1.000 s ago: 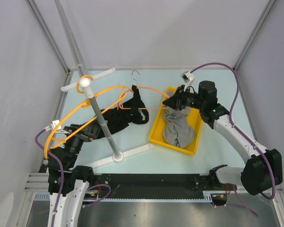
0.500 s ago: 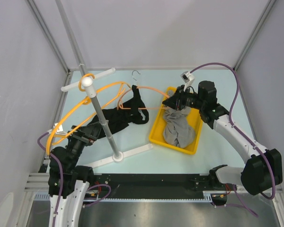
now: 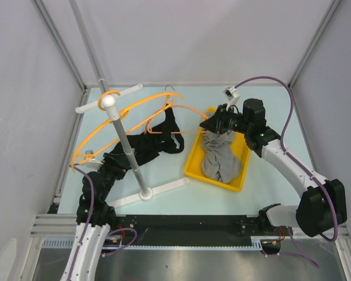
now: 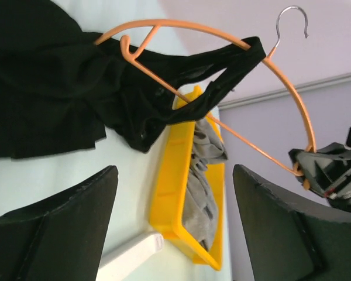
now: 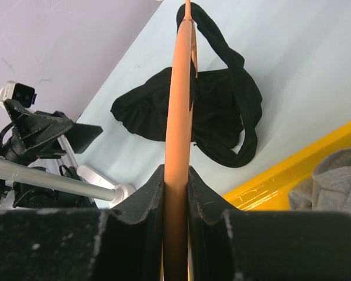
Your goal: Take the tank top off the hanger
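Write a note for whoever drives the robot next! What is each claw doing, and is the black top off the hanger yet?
Right gripper: shut on one end of the orange hanger, holding it up.
Left gripper: open, nothing in it.
Black tank top: mostly heaped on the table, one strap looped over the hanger.
Done: most of the top is off.
Left: get that last strap off the hanger.

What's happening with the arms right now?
Right gripper shut on hanger. Left gripper open, empty. Tank top strap looped over hanger. Stand pole close by.
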Robot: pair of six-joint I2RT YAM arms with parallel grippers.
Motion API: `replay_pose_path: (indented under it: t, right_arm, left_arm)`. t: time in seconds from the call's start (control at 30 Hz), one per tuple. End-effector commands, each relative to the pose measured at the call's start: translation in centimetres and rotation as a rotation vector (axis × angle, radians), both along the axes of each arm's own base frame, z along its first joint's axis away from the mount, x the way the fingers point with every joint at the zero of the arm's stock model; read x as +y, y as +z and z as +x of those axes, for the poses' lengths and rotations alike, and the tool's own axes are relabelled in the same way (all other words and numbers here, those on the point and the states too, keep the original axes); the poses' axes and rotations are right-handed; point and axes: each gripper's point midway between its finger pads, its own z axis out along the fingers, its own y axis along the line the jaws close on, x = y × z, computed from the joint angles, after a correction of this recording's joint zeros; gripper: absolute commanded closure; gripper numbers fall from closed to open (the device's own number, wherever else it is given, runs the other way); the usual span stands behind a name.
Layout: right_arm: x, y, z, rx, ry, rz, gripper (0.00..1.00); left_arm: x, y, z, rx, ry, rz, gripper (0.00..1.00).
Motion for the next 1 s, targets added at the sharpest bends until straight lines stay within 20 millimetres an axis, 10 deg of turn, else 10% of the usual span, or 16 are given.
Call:
replay_pose_path:
  t: [0.0, 0.17, 0.43, 0.97]
  right_arm:
    - [0.7, 3.7, 1.3, -0.083, -0.004, 0.074, 1.0]
    - [1.0, 4.4, 2.6, -0.046, -0.059, 0.11, 1.0]
    - [3.2, 3.1, 5.0, 0.008, -0.055, 0.112, 1.0]
    - [6.5, 3.3, 1.7, 0.01, 0.057, 0.115, 1.0]
  left_arm:
    - [-0.8, 2.8, 2.7, -0.18, -0.07, 0.147, 0.13]
    - [-4.6, 2.9, 7.0, -0.196, -0.289, 0.169, 0.13]
    - [-9.4, 8.3, 10.0, -0.43, -0.555, 0.101, 0.36]
    - [-9.7, 7.8, 16.7, -0.423, -0.504, 0.128, 0.3]
